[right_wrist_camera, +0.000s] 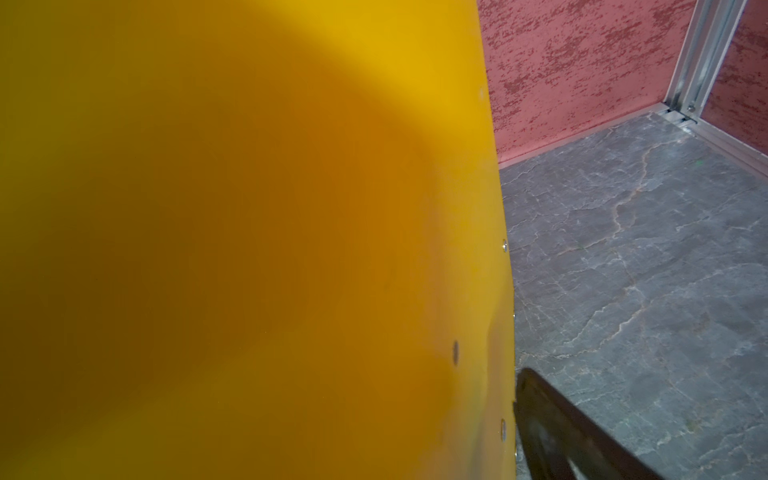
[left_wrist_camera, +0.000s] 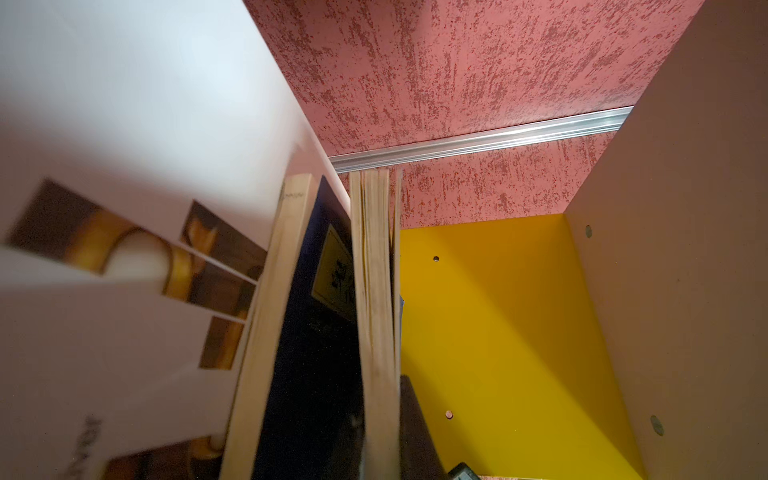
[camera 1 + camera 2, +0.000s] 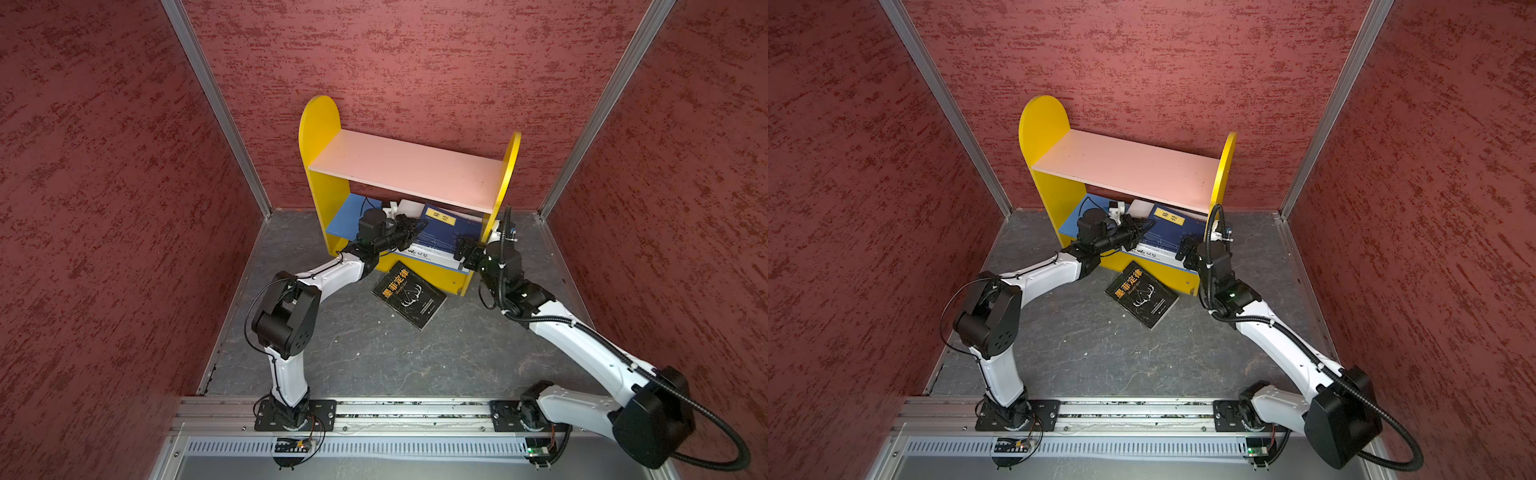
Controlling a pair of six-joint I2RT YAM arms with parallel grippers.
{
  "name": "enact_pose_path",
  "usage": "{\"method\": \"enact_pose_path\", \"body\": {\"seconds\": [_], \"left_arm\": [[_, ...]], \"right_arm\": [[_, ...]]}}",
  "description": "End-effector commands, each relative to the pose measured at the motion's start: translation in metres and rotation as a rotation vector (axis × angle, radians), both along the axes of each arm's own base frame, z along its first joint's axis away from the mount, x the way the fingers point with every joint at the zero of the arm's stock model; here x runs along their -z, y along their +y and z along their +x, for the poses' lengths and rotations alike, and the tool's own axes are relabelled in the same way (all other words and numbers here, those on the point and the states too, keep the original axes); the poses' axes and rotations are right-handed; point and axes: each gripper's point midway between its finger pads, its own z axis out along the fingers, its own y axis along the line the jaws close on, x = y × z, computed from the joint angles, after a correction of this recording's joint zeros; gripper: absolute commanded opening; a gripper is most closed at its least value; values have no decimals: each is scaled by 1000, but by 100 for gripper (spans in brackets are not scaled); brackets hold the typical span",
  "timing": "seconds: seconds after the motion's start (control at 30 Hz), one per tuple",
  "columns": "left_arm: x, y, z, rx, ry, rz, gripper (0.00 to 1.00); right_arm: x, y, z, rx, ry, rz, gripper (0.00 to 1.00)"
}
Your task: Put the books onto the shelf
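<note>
Step in hand, as judged: the leaning row of books on the lower tier is being squared up. One book is not yet shelved.

- The shelf (image 3: 407,170) is standing against the far wall. Its blue board (image 3: 349,212) is bare at the left end.
- The left gripper (image 3: 413,228) is being reached in under the pink board, against the row. Its jaws are clenched almost fully. It cannot be told whether a thin book is being pinched or only nudged, because the fingertips are hidden.
- In the left wrist view the white book (image 2: 124,270), the navy book (image 2: 332,270) and a further page block (image 2: 374,291) are being shown packed side by side.
- In both top views the row is leaning over to the right, with a navy cover uppermost.
- The black book (image 3: 409,295) is lying flat on the floor, cover up, just near of the shelf front and apart from both grippers.
- The right gripper (image 3: 464,248) is being held at the near right corner of the shelf, jaws fully spread, nothing grasped.
- The right wrist view is being filled by the yellow panel (image 1: 249,208), with one finger (image 1: 561,436) outside it. The panel edge may be sitting between the jaws, but this is unconfirmed.

Next move, as judged: the left gripper is to be drawn out without toppling the row. The black book then has to be lifted by an edge, since it is lying flat. Room for it is being offered by the bare left end of the blue board.
</note>
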Motion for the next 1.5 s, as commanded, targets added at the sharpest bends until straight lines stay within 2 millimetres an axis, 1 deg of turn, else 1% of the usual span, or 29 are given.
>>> {"method": "enact_pose_path", "body": {"seconds": [0.0,0.13,0.3,0.5,0.67,0.8,0.9,0.97,1.13,1.2,1.27,1.33,1.47], "left_arm": [[-18,-4,-13,37,-36,-20,0],[-16,-6,-14,39,-33,-20,0],[-14,-10,-13,46,-29,-18,0],[-12,-14,-14,60,-37,30,0],[-6,-13,-17,52,-26,65,0],[-2,-12,-17,48,-23,81,3],[-3,-12,-17,45,-28,99,10],[-6,-12,-17,46,-38,112,19],[-12,-8,-14,28,-54,144,33],[-15,-5,-13,21,-64,157,40],[-17,-1,-12,10,-72,172,46],[-21,2,-11,0,-81,187,50],[-21,15,-9,-41,-83,251,60]], "right_arm": [[-10,1,-3,-15,-6,8,99],[-8,-2,-8,-9,6,16,99],[-10,-6,-11,-3,-10,20,99],[-2,5,-5,-42,16,15,99],[6,11,0,-57,34,15,99],[13,12,3,-62,55,3,99],[19,12,3,-59,70,-6,99],[22,10,4,-52,78,-13,99],[29,6,2,-34,99,-25,99],[29,5,2,-32,99,-24,99],[29,4,1,-28,100,-25,99],[29,4,1,-27,100,-25,99],[30,4,1,-27,104,-24,99]]}}
